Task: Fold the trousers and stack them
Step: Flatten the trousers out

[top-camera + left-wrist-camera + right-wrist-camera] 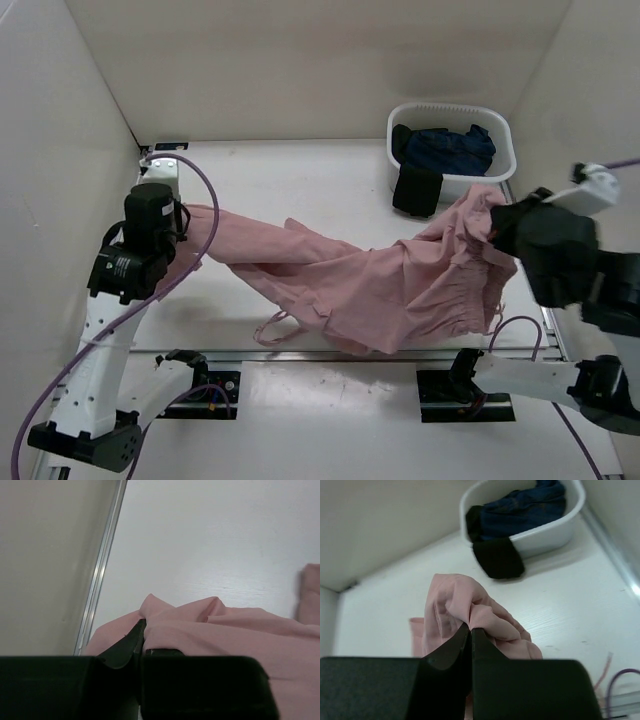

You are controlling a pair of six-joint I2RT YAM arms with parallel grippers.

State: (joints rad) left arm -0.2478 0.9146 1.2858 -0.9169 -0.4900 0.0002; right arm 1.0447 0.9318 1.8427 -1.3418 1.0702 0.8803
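The dusty-pink trousers (pixel 380 285) hang stretched across the table between my two grippers, sagging onto the surface in the middle. A thin pink cord (pixel 275 330) loops out near the front edge. My left gripper (pixel 186 226) is shut on a leg end at the far left, close to the side wall. In the left wrist view the fabric (pixel 225 635) drapes over one finger of that gripper (pixel 142 630). My right gripper (pixel 500 228) is shut on a bunched fold of the trousers (pixel 470 605), lifted above the table. Its fingertips (pixel 471 627) are pressed together on the cloth.
A white basket (pixel 452 108) stands at the back right, holding dark blue clothes (pixel 450 148), with a black cloth (pixel 416 190) hanging over its front rim. White walls close in the left, back and right sides. A metal rail (pixel 330 355) runs along the front edge.
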